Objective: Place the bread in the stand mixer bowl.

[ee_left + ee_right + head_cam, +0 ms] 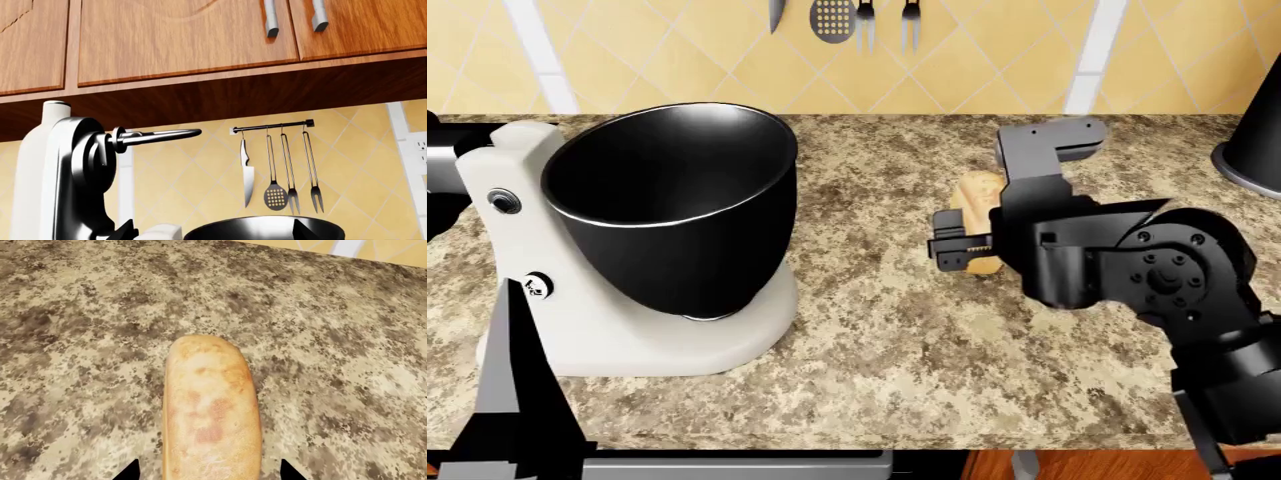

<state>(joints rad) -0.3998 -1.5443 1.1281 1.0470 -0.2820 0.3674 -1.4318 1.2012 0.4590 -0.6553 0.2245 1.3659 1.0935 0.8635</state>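
The bread (210,410) is a pale tan rounded loaf lying on the speckled counter. In the head view it (976,190) lies right of the mixer, partly hidden by my right gripper (961,250). My right gripper (209,471) is open, one fingertip on each side of the bread's near end with a small gap on both sides. The stand mixer bowl (674,195) is glossy black on a white base (627,340), at the left; its rim (263,227) shows in the left wrist view. My left gripper (213,232) is open and empty, low in front of the mixer.
The mixer's head (73,165) is tilted back, shaft (160,136) sticking out. A rail of utensils (273,127) hangs on the tiled wall under wooden cupboards (187,40). A black appliance (1248,150) stands at the far right. My left arm (507,410) is at the counter's front edge.
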